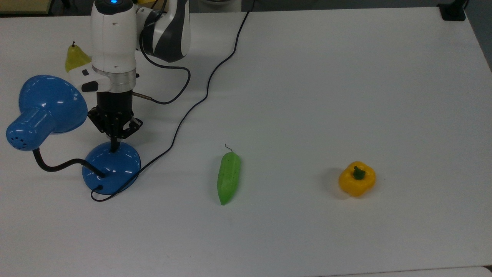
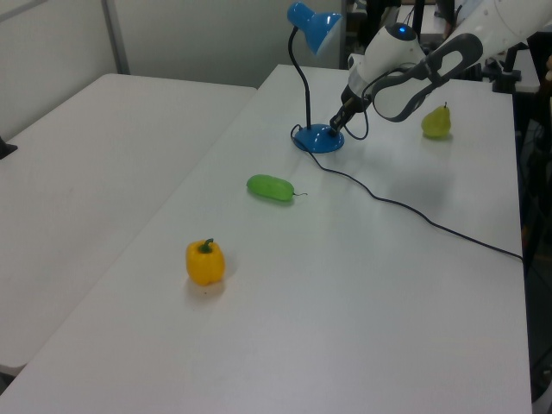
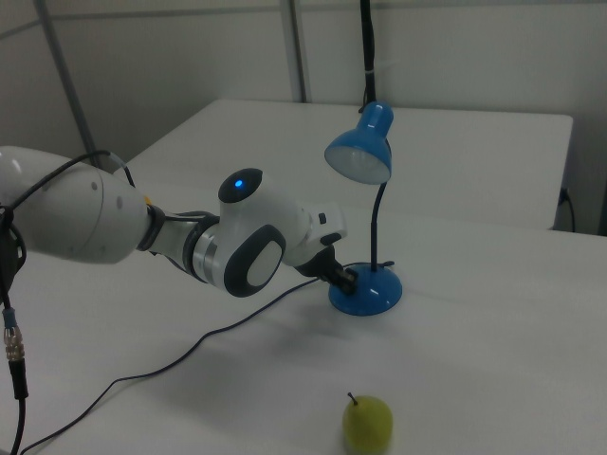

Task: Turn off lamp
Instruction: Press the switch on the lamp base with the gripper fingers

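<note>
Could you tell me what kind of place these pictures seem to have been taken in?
Probably a robotics lab or test room. A Franka arm works on a plain white table set with props: a blue desk lamp, a green cucumber, a yellow bell pepper and a pear.

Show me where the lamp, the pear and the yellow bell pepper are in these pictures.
lamp (image 1: 115, 169): top view, on the domed blue base.
pear (image 3: 368, 424): right view, on the middle of its yellow-green body.
yellow bell pepper (image 1: 356, 181): top view, on its yellow flesh just below the green stem.
</note>
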`<state>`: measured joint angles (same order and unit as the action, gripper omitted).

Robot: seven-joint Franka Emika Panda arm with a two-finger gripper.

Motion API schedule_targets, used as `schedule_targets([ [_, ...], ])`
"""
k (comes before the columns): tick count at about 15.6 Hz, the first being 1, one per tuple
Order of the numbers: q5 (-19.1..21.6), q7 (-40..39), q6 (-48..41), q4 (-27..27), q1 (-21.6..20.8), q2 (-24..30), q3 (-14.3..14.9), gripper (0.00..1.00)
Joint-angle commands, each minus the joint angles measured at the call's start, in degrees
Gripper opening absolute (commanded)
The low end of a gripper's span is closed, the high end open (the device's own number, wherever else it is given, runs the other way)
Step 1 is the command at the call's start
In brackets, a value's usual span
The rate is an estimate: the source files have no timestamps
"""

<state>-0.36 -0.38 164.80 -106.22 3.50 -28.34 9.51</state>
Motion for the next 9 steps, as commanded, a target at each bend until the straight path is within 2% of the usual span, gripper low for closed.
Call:
schedule_targets([
  [1, -0.79, 0.82, 0.87, -0.3, -0.25, -1.01, 0.25, 0.0],
  [6, -0.78, 0.82, 0.08, -1.18, -0.16, -0.32, 0.25, 0.0],
  [9, -0.78, 0.65, -0.01, -3.8, -0.16, 1.88, 0.25, 0.0],
])
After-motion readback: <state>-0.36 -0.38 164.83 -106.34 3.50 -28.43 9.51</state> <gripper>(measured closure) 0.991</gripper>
